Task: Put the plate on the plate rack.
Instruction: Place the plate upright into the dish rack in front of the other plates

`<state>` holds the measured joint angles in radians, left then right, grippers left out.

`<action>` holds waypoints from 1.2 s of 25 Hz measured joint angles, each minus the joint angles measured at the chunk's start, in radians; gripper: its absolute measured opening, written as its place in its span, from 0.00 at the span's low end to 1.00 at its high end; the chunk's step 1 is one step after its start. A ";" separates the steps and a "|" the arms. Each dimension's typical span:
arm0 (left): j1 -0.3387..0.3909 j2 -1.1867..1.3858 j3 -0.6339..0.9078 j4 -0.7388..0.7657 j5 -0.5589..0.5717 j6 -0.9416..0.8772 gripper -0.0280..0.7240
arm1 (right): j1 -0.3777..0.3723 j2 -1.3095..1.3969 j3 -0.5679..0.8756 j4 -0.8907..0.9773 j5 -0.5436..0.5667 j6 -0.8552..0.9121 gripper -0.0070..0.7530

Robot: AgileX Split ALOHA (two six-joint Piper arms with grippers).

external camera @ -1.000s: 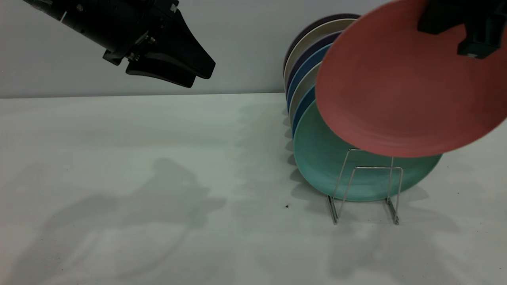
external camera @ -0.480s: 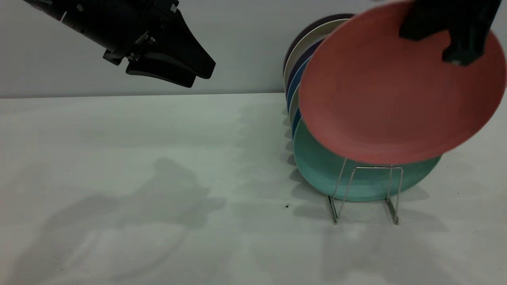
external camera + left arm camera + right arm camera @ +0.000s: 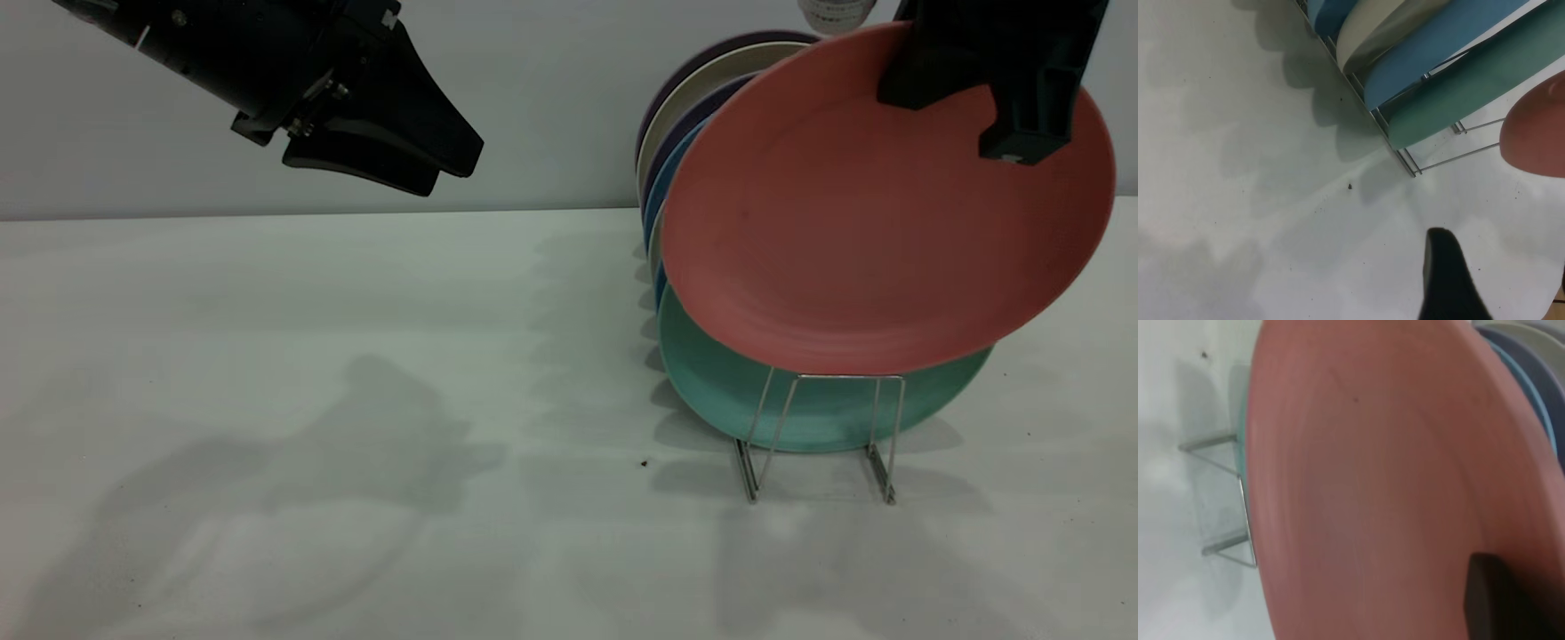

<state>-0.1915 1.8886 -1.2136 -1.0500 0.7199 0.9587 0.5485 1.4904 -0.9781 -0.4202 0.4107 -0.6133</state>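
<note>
Plate (image 3: 853,222) in right gripper (image 3: 996,80) fingers, now lower and leftward over plate rack (image 3: 822,436); left gripper (image 3: 444,164) unmoved, fingers part open.

The plate (image 3: 853,231) is a plain, matte salmon pink, with no pattern. Just behind it in the silver wire plate rack (image 3: 822,436) stands a mint-green plate (image 3: 738,391), then blue, cream and dark purple ones. Both grippers are black, and the table (image 3: 311,400) is a pale grey-white.

The plate (image 3: 876,209) hides most of the mint-green plate (image 3: 711,373) and the upper plate rack (image 3: 822,427). The right gripper (image 3: 996,80), cut off by the frame's top, seems clamped on the plate's rim.
</note>
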 joint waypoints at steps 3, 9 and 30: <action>0.000 0.000 0.000 0.000 0.000 0.000 0.63 | 0.000 0.026 0.000 0.010 -0.011 -0.009 0.11; 0.000 0.000 0.000 0.000 0.000 0.003 0.63 | 0.000 0.084 0.000 0.010 -0.041 -0.017 0.11; 0.000 0.000 0.000 -0.001 -0.007 0.014 0.63 | -0.007 0.195 -0.001 -0.038 -0.101 -0.020 0.11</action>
<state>-0.1915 1.8886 -1.2136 -1.0507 0.7133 0.9725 0.5414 1.6849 -0.9788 -0.4581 0.3096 -0.6329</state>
